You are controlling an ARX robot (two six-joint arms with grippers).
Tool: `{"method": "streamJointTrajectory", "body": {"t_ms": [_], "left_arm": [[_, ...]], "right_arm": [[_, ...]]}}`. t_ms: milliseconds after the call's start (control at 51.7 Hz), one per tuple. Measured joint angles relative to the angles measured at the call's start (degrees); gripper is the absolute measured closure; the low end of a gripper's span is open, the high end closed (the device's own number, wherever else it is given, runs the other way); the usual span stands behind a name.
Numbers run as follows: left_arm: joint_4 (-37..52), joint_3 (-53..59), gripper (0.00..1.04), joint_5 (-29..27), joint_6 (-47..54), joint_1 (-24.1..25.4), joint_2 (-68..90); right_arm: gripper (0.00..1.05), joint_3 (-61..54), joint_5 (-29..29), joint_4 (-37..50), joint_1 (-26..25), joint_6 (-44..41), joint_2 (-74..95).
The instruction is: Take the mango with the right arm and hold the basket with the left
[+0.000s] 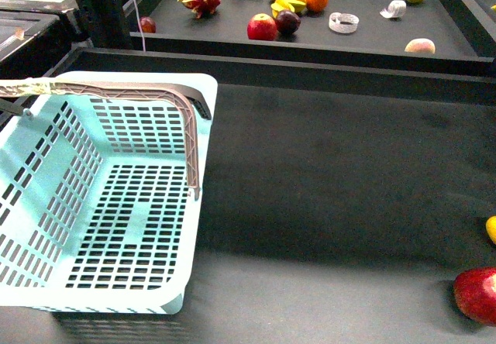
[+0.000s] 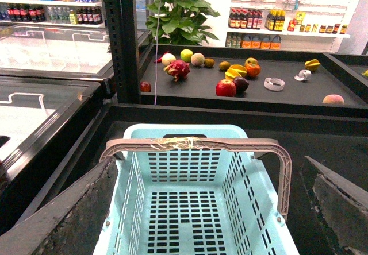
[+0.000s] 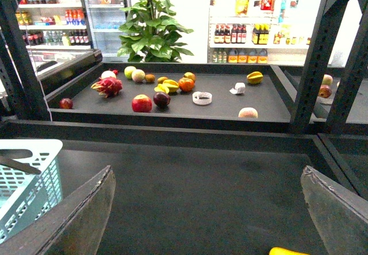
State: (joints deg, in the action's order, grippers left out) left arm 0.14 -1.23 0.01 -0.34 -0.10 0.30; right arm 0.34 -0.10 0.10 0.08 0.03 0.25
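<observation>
Nothing done yet, by the look. Lower left of front view: empty basket (image 1: 132,79), handle (image 1: 116,90) unheld, with left gripper (image 2: 210,162) spread wide facing it. Right gripper (image 3: 208,172) likewise wide apart, empty. Right edge: yellow sliver, probably mango (image 1: 491,229), near apple (image 1: 477,294). 2 grasps left.
</observation>
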Motion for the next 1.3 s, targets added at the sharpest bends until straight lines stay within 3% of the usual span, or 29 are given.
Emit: {"method": "streamJointTrajectory", "body": {"t_ms": [1142,1161,1200,1258,1296], "left_arm": [[0.00,0.00,0.08,0.00,0.00,0.00,0.00],[0.39,0.09,0.08,-0.94,-0.17,-0.42,0.02],[6.82,0.46,0.08,-14.25,-2.43,-4.61,1.05],[12.61,0.59,0.08,-25.88,-3.43,-9.27,2.32],[13.51,0.59,0.08,-28.35,-3.82,-10.16,3.30]], "right_arm": [[0.08,0.00,0.00,0.00,0.00,0.00,0.00],[0.08,0.00,0.00,0.00,0.00,0.00,0.00],[0.08,0.00,0.00,0.00,0.02,0.00,0.00],[0.08,0.00,0.02,0.00,0.00,0.00,0.00],[0.08,0.00,0.00,0.00,0.00,0.00,0.00]]}}
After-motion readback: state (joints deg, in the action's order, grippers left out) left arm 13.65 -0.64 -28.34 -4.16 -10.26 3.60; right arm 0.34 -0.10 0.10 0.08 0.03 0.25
